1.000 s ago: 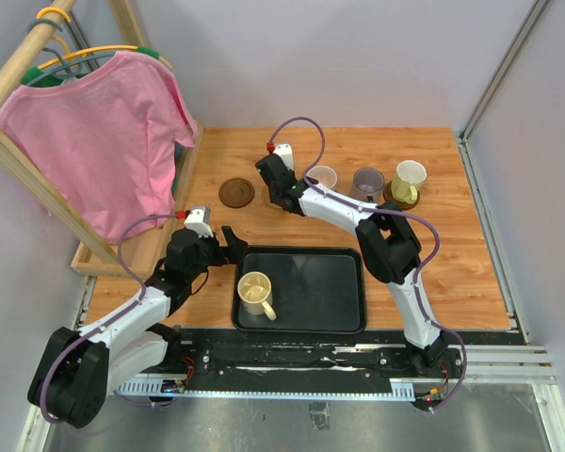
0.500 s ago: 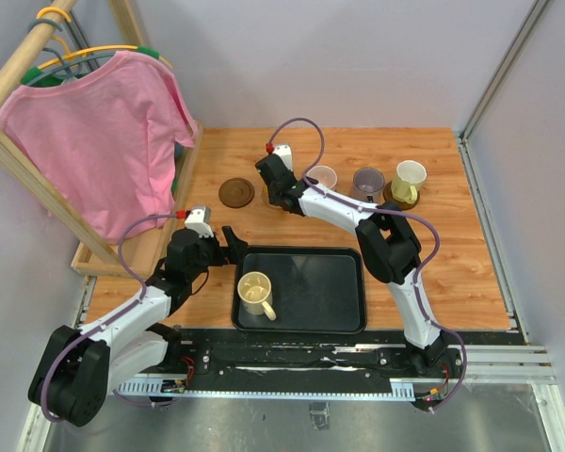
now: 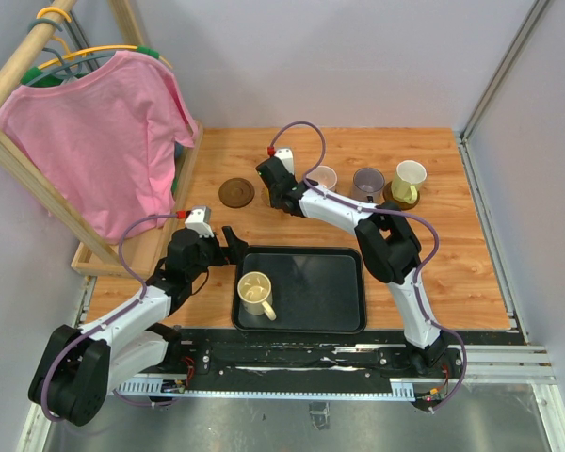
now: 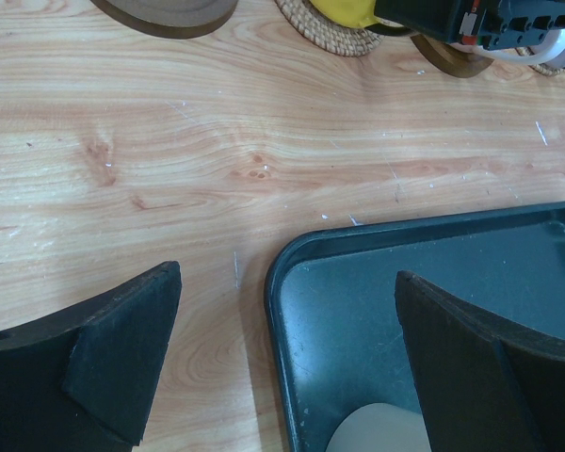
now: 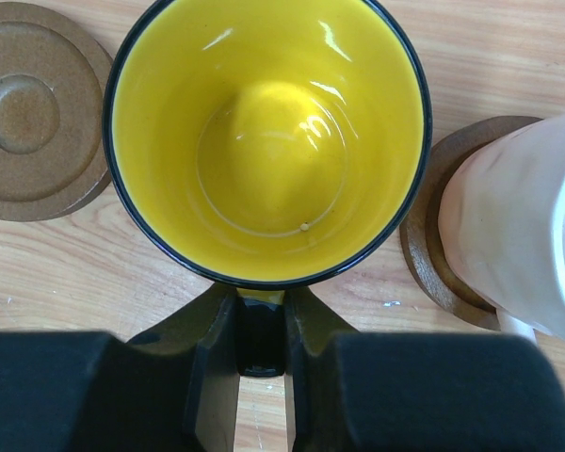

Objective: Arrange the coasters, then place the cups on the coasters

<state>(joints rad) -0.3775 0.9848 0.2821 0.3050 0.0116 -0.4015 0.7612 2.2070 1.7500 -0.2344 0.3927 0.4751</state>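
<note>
Right gripper (image 5: 261, 350) pinches the yellow mug (image 5: 268, 141) by its handle so it lands upright, left gripper (image 4: 287, 315) gapes empty at the tray (image 4: 452, 273) corner.

Text: none can be read in any of the three views.
Labels and brands: none legible.
Numbers and signs: none legible.
</note>
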